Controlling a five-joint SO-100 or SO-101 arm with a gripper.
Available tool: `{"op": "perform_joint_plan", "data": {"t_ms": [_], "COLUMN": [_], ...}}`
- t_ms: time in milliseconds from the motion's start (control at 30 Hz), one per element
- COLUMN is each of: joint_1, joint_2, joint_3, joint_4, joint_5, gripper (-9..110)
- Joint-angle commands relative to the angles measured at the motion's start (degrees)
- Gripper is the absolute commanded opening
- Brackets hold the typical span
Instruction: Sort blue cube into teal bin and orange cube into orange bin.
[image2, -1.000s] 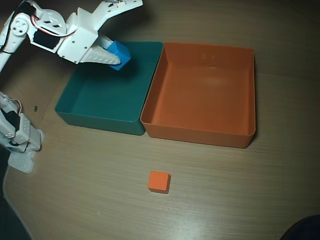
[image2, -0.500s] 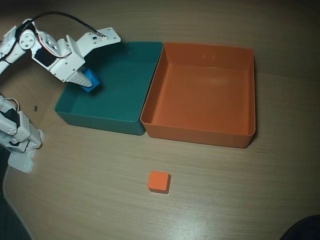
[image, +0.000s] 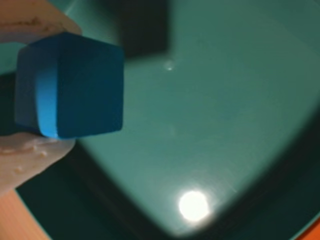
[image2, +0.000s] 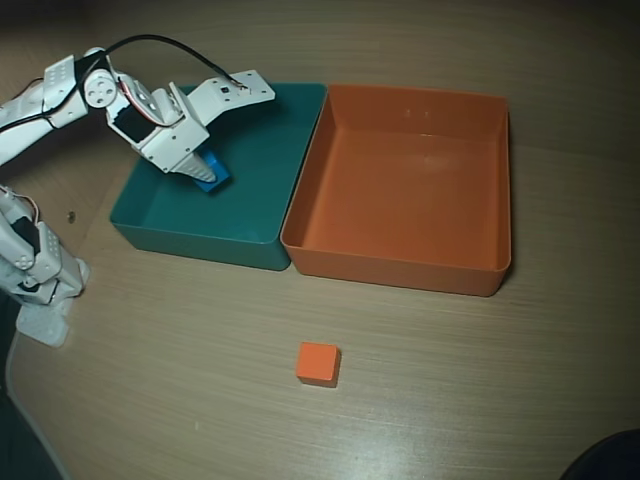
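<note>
Teal bin (image2: 250, 150): we see it on the table (image2: 450, 400), left of the orange bin in the overhead view, their walls touching along one side. Inside it, the hand and the blue cube; the rest of its floor is bare.
Blue cube (image2: 212, 172): held over the left part of the teal bin's floor. We cannot tell whether it touches the floor.
Hand (image2: 200, 170): clenched on the blue cube. In the wrist view the cube (image: 70, 85) sits between two pale fingers (image: 30, 157), one above and one below it, with the teal floor (image: 225, 125) behind.
Orange bin (image2: 400, 262): we see nothing in it; its floor is bare.
Orange cube (image2: 318, 363): we find it on the table, in neither bin, below the orange bin's near-left corner in the overhead view and well apart from the hand.
</note>
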Motion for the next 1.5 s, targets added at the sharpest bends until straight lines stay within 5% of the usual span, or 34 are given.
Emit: {"op": "perform_joint_plan", "data": {"t_ms": [0, 267, 633, 767, 1033, 1467], "joint_1": [-0.1, 0.0, 0.4, 1.5, 1.7, 8.7], "joint_2": [1.0, 1.1, 1.3, 1.4, 1.5, 8.8], "joint_3": [-3.3, -3.3, -3.6, -4.2, -4.3, -5.6], "joint_4": [-0.6, -1.2, -1.3, -1.3, -1.3, -1.4], "joint_5": [0.3, 0.2, 0.3, 0.3, 0.4, -0.5], "gripper": [12, 38, 39, 30, -7, -6]}}
